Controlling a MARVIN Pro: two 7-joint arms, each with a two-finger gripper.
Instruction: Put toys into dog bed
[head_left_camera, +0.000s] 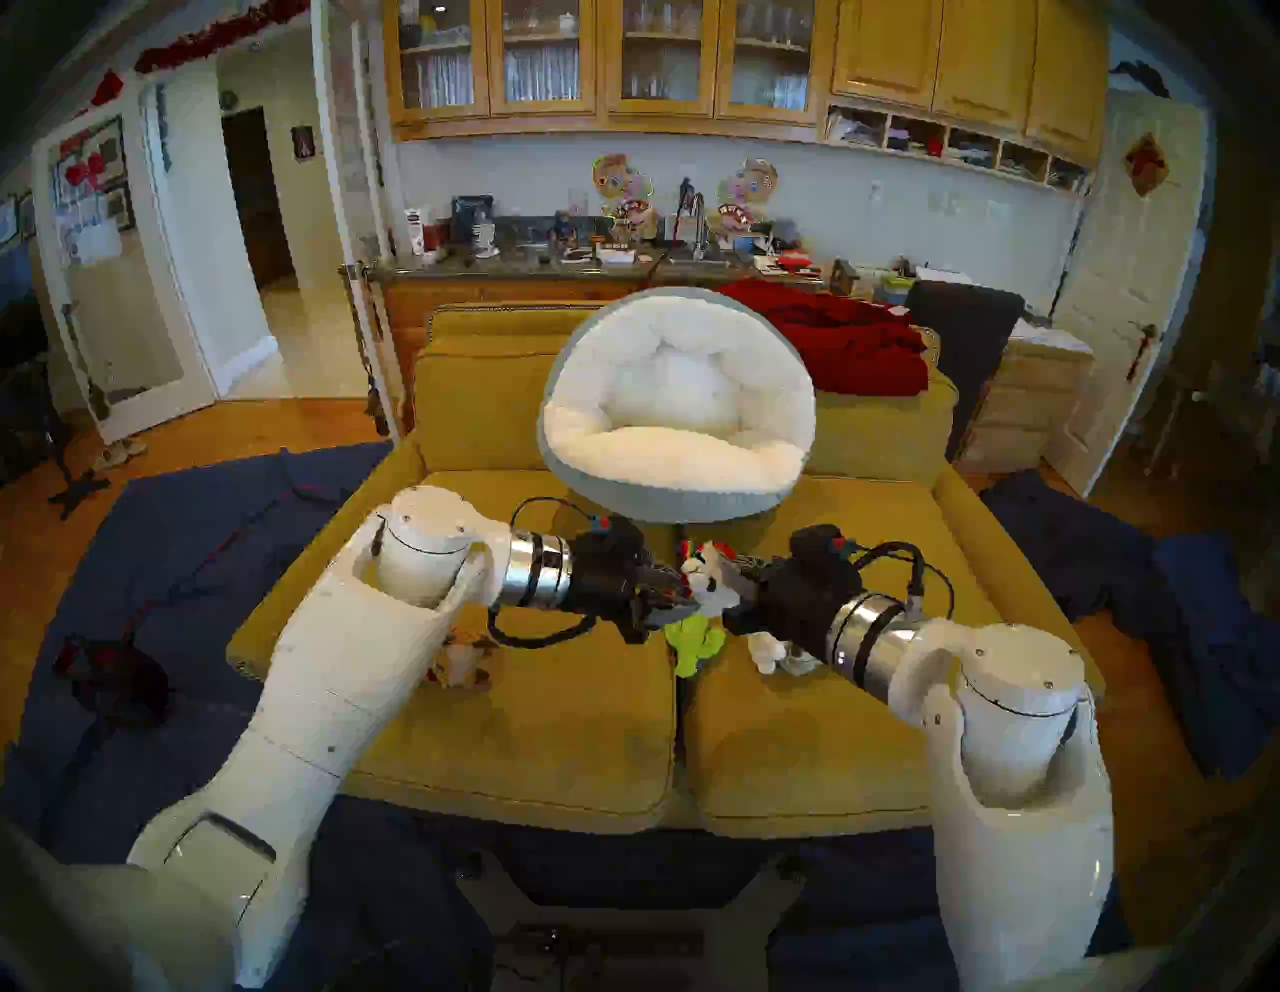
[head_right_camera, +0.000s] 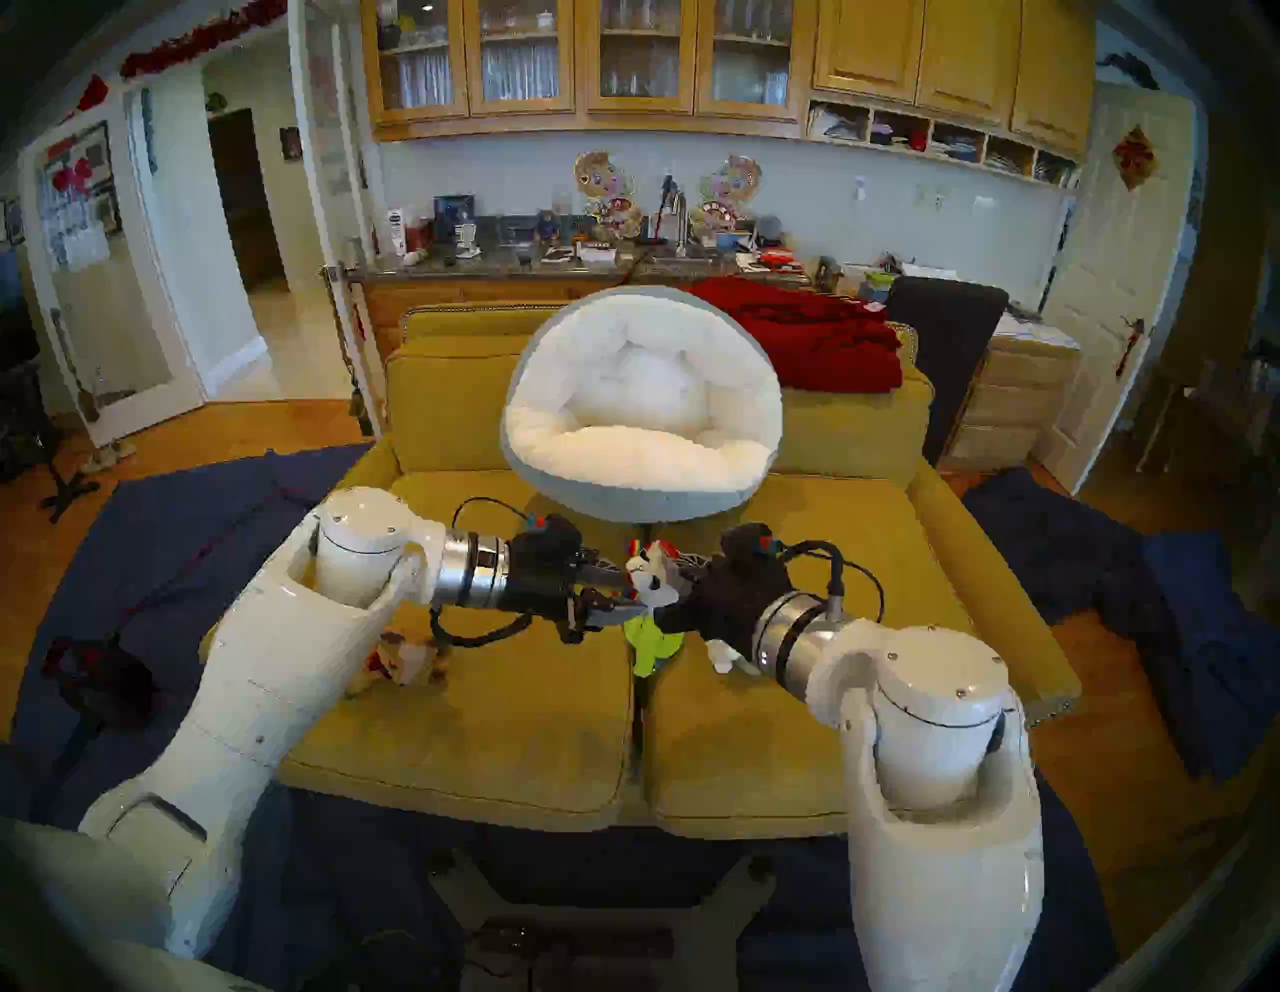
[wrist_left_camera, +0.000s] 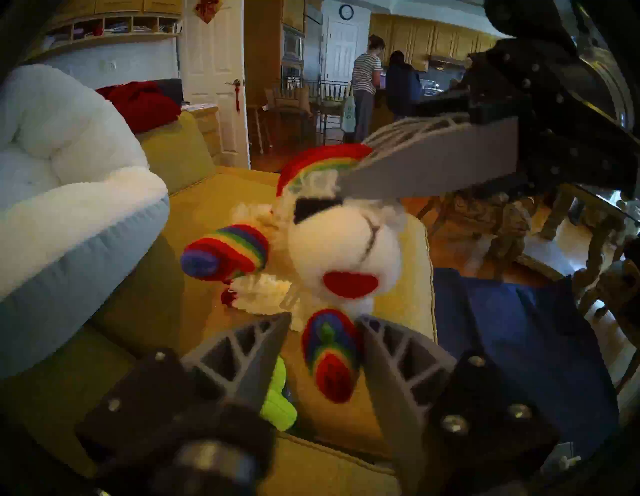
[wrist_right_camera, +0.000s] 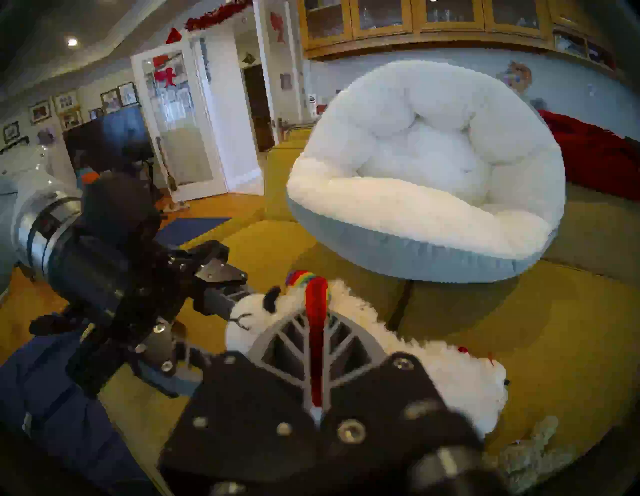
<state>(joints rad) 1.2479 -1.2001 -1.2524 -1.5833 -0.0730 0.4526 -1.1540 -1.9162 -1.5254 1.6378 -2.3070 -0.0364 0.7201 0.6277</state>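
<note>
both grippers meet in mid-air above the sofa seat: right gripper pinches the rainbow lamb toy, left gripper straddles its foot half-apart, so next comes finishing the handover.

I see yellow sofa on blue rug, wood floor. Behind: cluttered counter, wood cabinets with glass doors. Red blanket on sofa back. White door right.

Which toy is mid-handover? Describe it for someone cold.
Over the mustard sofa, below the round white dog bed, the two grippers meet. Between them hangs a white plush lamb; only it has rainbow-striped ears and feet.
</note>
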